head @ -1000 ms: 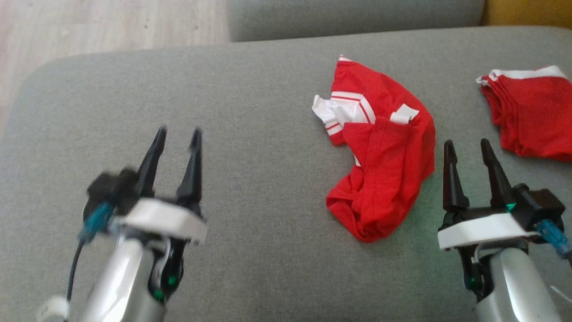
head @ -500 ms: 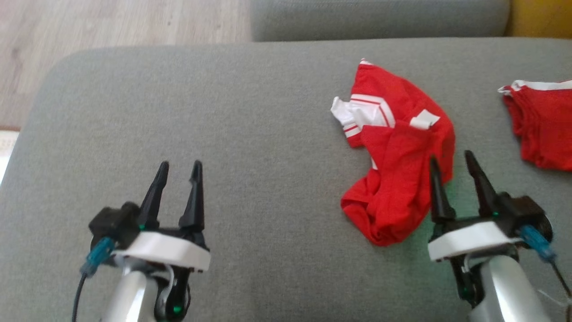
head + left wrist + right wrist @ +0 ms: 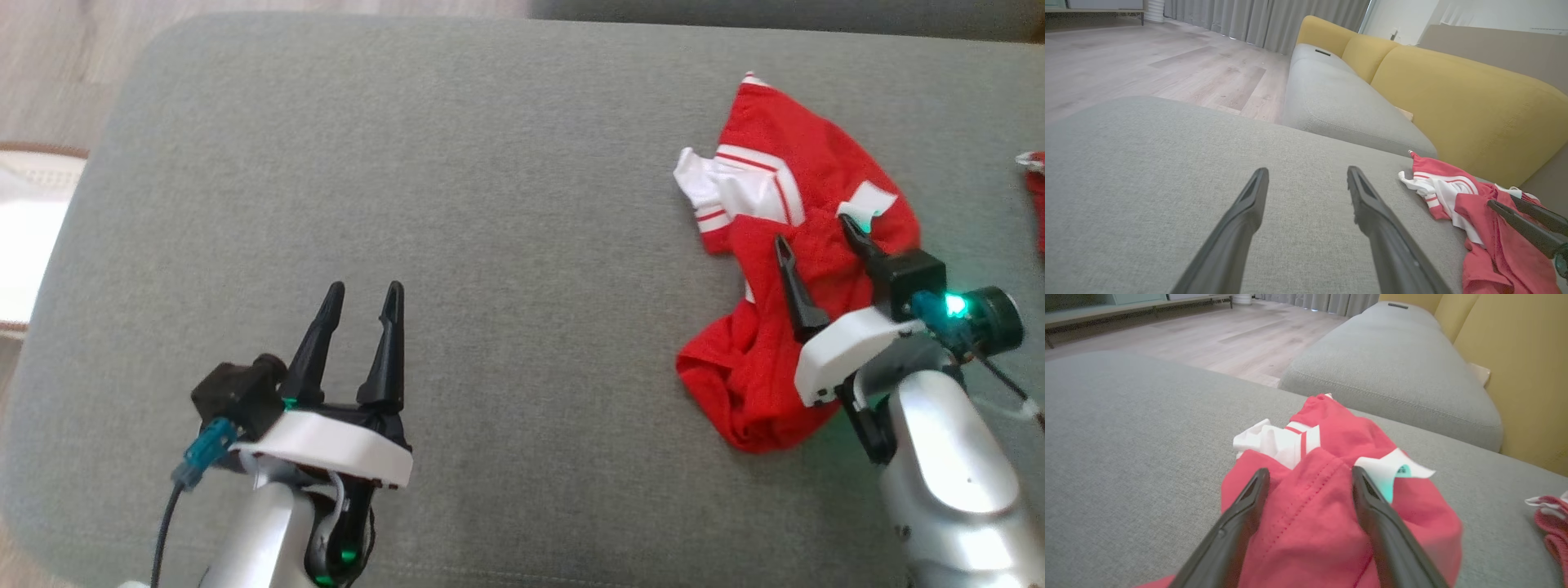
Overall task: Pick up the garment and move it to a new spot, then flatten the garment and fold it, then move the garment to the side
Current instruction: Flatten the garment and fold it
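Grey sofa cushion (image 3: 490,163), wood floor (image 3: 49,65) beyond its left edge. My left pincer (image 3: 366,287), fingers spread wide and empty, hovers over bare fabric, with ample laying-out room ahead and to its right. My right pincer (image 3: 813,230), equally wide, hangs over the crumpled red garment (image 3: 816,155), apparently poised to pinch a fold. Another red cloth (image 3: 1037,188) lies past its right.

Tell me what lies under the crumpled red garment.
The red garment lies on the grey cushion; grey fabric shows around it. Whatever is beneath its folds is covered. The open right claw is poised over it.
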Available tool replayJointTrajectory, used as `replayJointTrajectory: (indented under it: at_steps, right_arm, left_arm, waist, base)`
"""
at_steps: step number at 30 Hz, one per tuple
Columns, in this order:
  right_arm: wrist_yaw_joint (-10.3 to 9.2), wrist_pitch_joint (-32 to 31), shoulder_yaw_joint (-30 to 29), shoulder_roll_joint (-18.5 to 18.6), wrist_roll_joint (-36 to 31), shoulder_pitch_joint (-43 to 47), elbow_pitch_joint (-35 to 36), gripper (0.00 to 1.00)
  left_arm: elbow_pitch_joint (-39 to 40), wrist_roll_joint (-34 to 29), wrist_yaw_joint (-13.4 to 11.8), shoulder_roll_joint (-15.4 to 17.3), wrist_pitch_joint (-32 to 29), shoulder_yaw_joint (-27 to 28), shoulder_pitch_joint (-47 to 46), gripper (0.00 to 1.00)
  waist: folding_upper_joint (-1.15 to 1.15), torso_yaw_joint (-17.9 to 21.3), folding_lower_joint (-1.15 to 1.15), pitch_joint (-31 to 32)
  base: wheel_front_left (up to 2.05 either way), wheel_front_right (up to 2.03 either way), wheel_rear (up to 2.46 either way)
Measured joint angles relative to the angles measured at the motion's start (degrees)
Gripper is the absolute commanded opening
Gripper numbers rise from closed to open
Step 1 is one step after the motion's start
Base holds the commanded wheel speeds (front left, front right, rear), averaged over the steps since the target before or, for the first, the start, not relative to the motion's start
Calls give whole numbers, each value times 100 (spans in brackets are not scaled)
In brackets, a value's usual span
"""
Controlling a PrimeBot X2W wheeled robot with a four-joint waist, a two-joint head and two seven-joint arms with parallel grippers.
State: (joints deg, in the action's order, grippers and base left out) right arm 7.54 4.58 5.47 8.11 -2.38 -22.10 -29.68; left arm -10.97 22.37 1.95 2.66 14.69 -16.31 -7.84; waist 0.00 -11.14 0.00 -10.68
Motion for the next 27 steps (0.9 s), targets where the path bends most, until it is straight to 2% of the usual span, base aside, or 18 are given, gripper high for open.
replayJointTrajectory:
  at_steps: [2,4,13,19,23,27]
  right_arm:
    - [0,-130,77,104,0,-101,-176,100]
    - [0,-215,257,157,125,-152,-283,0]
    - [0,13,337,224,519,-371,-192,0]
    - [0,211,378,396,548,-1457,-18,0]
    - [0,344,914,346,693,-2229,145,0]
    - [0,389,1884,144,1007,-2557,188,0]
  left_arm:
    - [-7,26,-27,2,0,-5,-15,100]
    - [-20,57,-43,1,0,-15,-52,100]
    - [-35,81,-79,1,0,-96,-72,100]
    - [-42,158,-94,0,0,-141,-72,100]
    - [-40,209,-102,1,0,-136,-68,100]
    - [-36,211,-104,0,0,-140,-58,100]
  waist:
    - [0,-83,0,-37]
    - [0,-141,0,-59]
    - [0,-190,0,29]
    - [0,-227,0,151]
    - [0,-310,0,230]
    - [0,-420,0,289]
  base:
    - [0,0,0]
    - [0,0,0]
    - [0,0,0]
    - [0,0,0]
    - [0,0,0]
    - [0,0,0]
